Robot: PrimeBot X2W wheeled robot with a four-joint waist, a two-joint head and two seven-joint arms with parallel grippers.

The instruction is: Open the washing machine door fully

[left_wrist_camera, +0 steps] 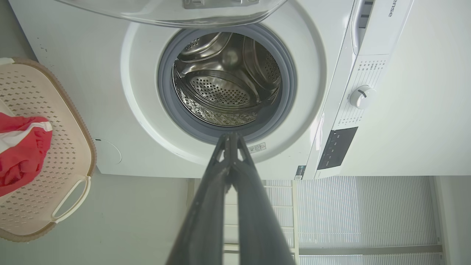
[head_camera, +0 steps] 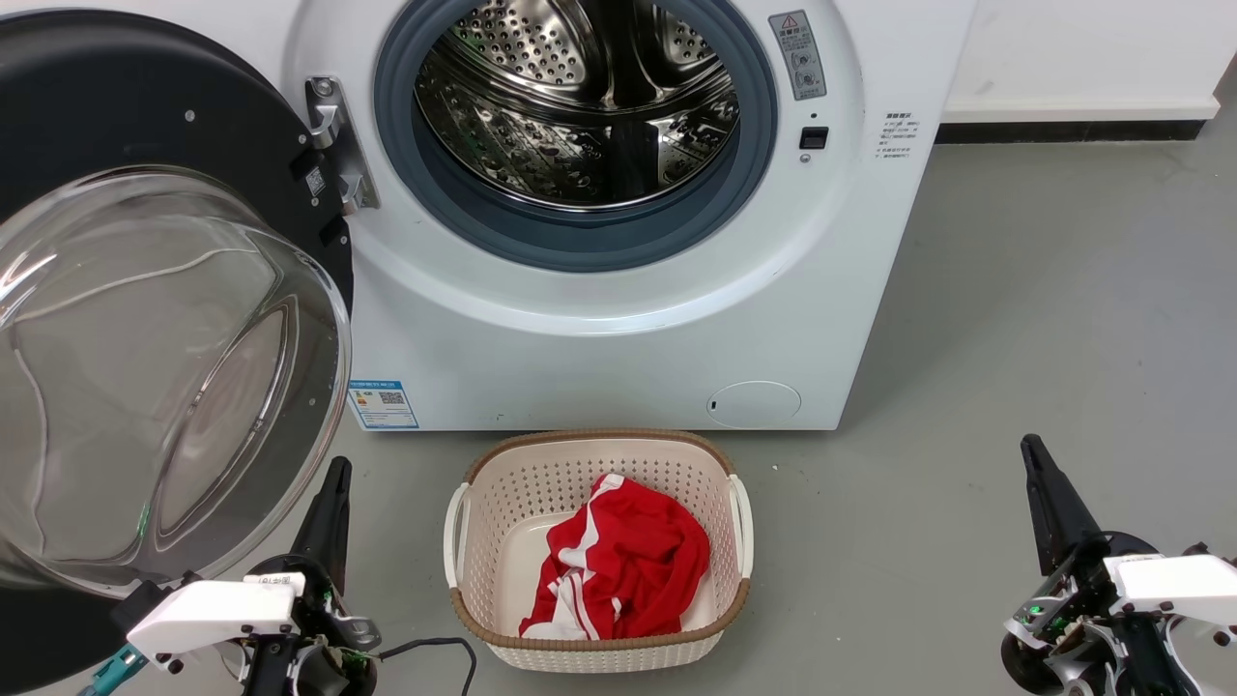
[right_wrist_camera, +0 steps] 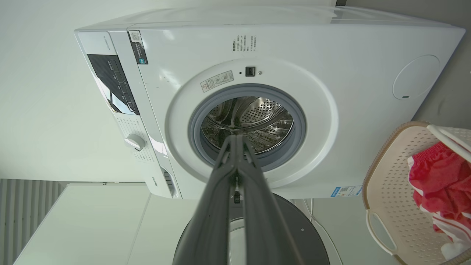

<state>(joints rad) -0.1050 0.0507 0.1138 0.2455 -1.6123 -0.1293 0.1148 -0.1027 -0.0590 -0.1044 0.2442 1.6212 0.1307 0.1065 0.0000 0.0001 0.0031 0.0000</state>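
The left hand (head_camera: 336, 478) is sitting low at the near left. Its two dark fingers are pressing together and holding nothing. The right hand (head_camera: 1034, 454) is sitting at the near right, well apart from it. Its fingers are pressing together too, with nothing between them. Both hands are pointing at the machine and touching nothing. I think they are resting there to keep out of the door's way.

Between them, on the grey floor (head_camera: 1015, 338), a pale basket (head_camera: 589, 437) is sitting just in front of the machine. A red and white cloth (head_camera: 628, 570) is lying in it. The basket is probably waiting there so the clothes are close to the opening.

On the left, the washing machine door (head_camera: 155, 290) is standing wide open. It is hanging from its hinge (head_camera: 333, 145), and its clear glass bowl is bulging out toward the robot, just above the left hand.

Behind it all, the washing machine (head_camera: 599, 358) is facing the robot. Its grey rubber ring (head_camera: 580, 246) and shiny steel drum (head_camera: 580, 106) are showing with nothing covering them. The door is looking as open as it can go, so the job seems done or nearly done.
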